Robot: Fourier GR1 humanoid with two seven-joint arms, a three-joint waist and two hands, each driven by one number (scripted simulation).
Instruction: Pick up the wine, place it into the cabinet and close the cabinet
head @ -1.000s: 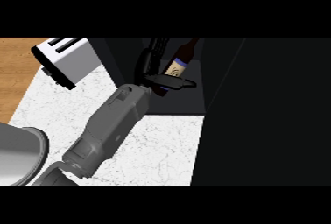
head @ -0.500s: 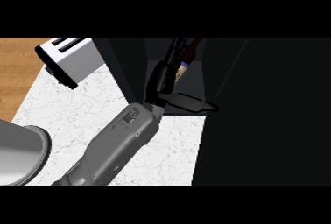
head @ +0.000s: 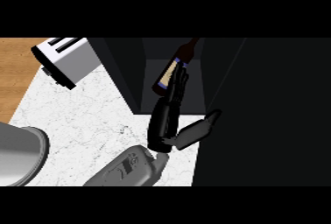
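Note:
The wine bottle (head: 173,72) is dark with a pale label and leans, neck up and to the right, inside the dark open cabinet (head: 161,94). My left hand (head: 165,120) reaches into the cabinet from below. Its straight fingers (head: 178,85) lie along the bottle's lower side and cover part of the label. The thumb (head: 197,129) is spread wide to the right, away from the bottle. The grey forearm (head: 129,168) comes in from the lower edge. My right hand shows nowhere.
A silver toaster (head: 65,59) stands at the back left on the white marble counter (head: 77,118). A large grey round vessel (head: 16,153) sits at the left edge. The dark cabinet door (head: 265,113) fills the right side.
My left hand has drawn back down towards the cabinet front, and the bottle is roughly where it was. The thumb has swung out, away from the bottle.

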